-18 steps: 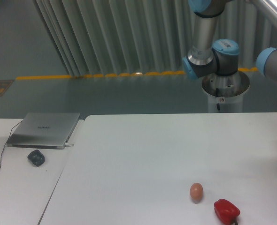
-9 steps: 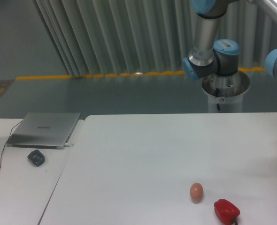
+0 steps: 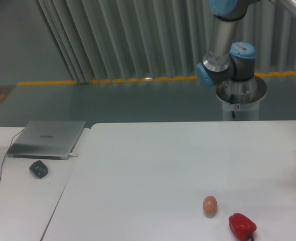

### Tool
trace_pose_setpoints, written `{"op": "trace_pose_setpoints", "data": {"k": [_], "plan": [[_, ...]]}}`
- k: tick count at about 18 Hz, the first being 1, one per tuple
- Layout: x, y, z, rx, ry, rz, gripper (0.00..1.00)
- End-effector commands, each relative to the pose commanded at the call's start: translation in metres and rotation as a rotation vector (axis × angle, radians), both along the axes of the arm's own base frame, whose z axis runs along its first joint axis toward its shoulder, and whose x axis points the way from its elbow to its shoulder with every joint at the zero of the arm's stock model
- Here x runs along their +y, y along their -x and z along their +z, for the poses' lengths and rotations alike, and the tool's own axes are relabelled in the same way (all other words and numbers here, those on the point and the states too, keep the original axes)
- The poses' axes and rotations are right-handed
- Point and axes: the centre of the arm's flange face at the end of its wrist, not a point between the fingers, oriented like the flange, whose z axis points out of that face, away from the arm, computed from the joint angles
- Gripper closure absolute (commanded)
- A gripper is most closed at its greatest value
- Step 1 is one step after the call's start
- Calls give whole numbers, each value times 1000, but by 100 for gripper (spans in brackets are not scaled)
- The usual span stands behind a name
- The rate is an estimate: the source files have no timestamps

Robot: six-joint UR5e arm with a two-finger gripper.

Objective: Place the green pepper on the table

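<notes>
The large white table (image 3: 153, 165) fills the lower right of the view. The green pepper is out of view. The gripper is out of view as well; only the arm's blue and silver joints (image 3: 227, 55) show at the top right, above the table's far edge. An egg (image 3: 209, 205) and a red pepper (image 3: 242, 225) lie near the table's front edge at the right.
A smaller white table (image 3: 22, 201) at the left bears a silver laptop (image 3: 47, 138), a small dark object (image 3: 38, 168) and a black cable. The arm's round pedestal (image 3: 241, 100) stands behind the big table. A ribbed grey wall runs along the back.
The arm's far-right joint has slid further right, almost out of frame, and the dark part at the right edge is gone. The egg and red pepper have not moved.
</notes>
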Motion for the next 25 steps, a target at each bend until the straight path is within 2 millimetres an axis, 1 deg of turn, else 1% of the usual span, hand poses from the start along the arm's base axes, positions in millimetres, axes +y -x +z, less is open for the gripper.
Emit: {"op": "trace_pose_setpoints", "data": {"k": [11, 15, 19, 20, 25], "plan": [[2, 3, -4, 6, -11, 7, 0], [-1, 3, -9, -4, -5, 5, 0], [-17, 9, -18, -25, -12, 29, 0], [-17, 8, -22, -35, -14, 30, 0], [-24, 11, -25, -45, -30, 42, 0]]}}
